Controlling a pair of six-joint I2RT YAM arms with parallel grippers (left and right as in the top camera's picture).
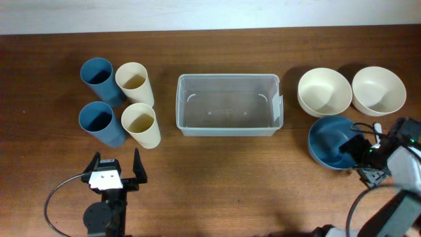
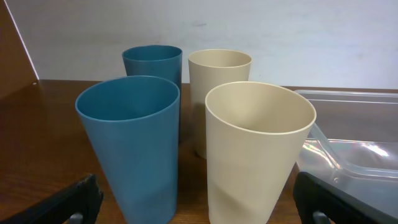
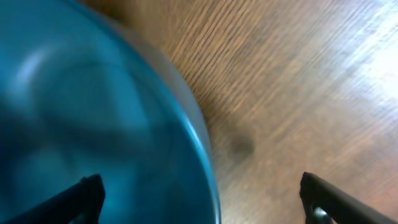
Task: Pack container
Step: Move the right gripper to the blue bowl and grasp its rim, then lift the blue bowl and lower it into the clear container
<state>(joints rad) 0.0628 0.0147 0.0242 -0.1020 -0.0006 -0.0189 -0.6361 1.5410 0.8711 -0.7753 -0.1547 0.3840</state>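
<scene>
The clear rectangular container sits empty at the table's middle; its corner shows in the left wrist view. Two blue cups and two cream cups stand left of it. Two cream bowls and a blue bowl sit to its right. My left gripper is open in front of the near cups. My right gripper is open, straddling the blue bowl's rim.
The brown wooden table stretches toward the front edge. A pale wall stands behind the cups.
</scene>
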